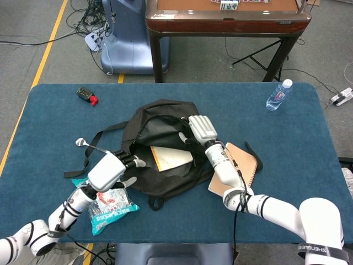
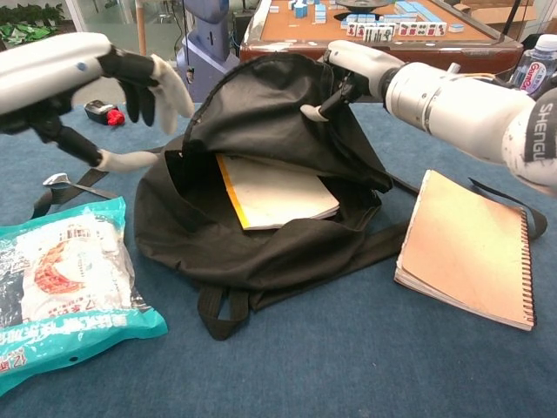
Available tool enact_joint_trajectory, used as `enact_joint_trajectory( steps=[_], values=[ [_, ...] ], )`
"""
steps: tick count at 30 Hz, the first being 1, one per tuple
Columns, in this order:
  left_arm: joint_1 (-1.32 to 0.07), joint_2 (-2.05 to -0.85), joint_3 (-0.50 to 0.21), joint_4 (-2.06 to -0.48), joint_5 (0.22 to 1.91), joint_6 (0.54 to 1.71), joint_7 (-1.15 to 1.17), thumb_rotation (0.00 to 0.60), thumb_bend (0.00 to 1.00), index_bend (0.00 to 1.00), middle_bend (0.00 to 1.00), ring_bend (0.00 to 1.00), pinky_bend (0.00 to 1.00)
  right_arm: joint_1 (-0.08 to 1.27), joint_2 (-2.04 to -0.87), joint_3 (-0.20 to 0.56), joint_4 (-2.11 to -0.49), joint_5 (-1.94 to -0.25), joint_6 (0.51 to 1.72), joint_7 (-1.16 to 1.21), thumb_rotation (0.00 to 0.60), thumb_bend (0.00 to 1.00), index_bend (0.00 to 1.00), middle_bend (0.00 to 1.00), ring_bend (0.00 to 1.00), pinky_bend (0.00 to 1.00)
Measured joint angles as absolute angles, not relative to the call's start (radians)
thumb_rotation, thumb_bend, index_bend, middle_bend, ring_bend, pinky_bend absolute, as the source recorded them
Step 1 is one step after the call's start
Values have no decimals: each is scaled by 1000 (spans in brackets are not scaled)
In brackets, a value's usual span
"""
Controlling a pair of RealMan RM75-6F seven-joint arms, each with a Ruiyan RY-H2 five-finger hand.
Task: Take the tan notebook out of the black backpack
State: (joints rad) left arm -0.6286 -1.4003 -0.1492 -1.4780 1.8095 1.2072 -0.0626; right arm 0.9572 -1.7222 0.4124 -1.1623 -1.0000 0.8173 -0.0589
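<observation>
The black backpack lies in the middle of the table with its mouth wide open. My right hand grips the upper flap and holds it lifted. Inside lies a pale notebook with a yellow spine, most of its cover showing. My left hand hovers at the bag's left side with its fingers spread, holding nothing. A tan spiral notebook lies flat on the table just right of the bag.
A teal snack packet lies front left, a spoon beside the bag's strap. A small black and red object sits far left, a water bottle far right.
</observation>
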Motion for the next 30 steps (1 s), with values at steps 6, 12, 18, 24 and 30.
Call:
enact_joint_trajectory(
  steps=[6, 12, 18, 24, 30],
  values=[
    [-717, -1542, -157, -1287, 1801, 1154, -95, 600, 298, 413, 461, 454, 447, 960, -1726, 406, -1159, -993, 828, -66, 600, 387, 650, 448, 338, 327],
    [-787, -1645, -144, -1134, 1754, 1061, -97, 600, 298, 298, 394, 370, 409, 955, -1725, 393, -1159, -994, 830, -63, 600, 387, 649, 447, 338, 327],
    [-823, -1706, -117, -1034, 1727, 1019, -62, 600, 273, 222, 308, 301, 356, 949, -1725, 386, -1149, -997, 830, -51, 600, 385, 650, 444, 338, 327],
    [-837, -1757, -99, -946, 1709, 1017, -48, 600, 265, 201, 295, 293, 353, 945, -1724, 379, -1140, -1001, 825, -37, 600, 383, 649, 442, 337, 327],
    [-855, -1809, -82, -850, 1698, 1019, -60, 600, 249, 182, 285, 283, 350, 942, -1725, 373, -1128, -1002, 817, -26, 600, 382, 649, 441, 338, 327]
  ],
)
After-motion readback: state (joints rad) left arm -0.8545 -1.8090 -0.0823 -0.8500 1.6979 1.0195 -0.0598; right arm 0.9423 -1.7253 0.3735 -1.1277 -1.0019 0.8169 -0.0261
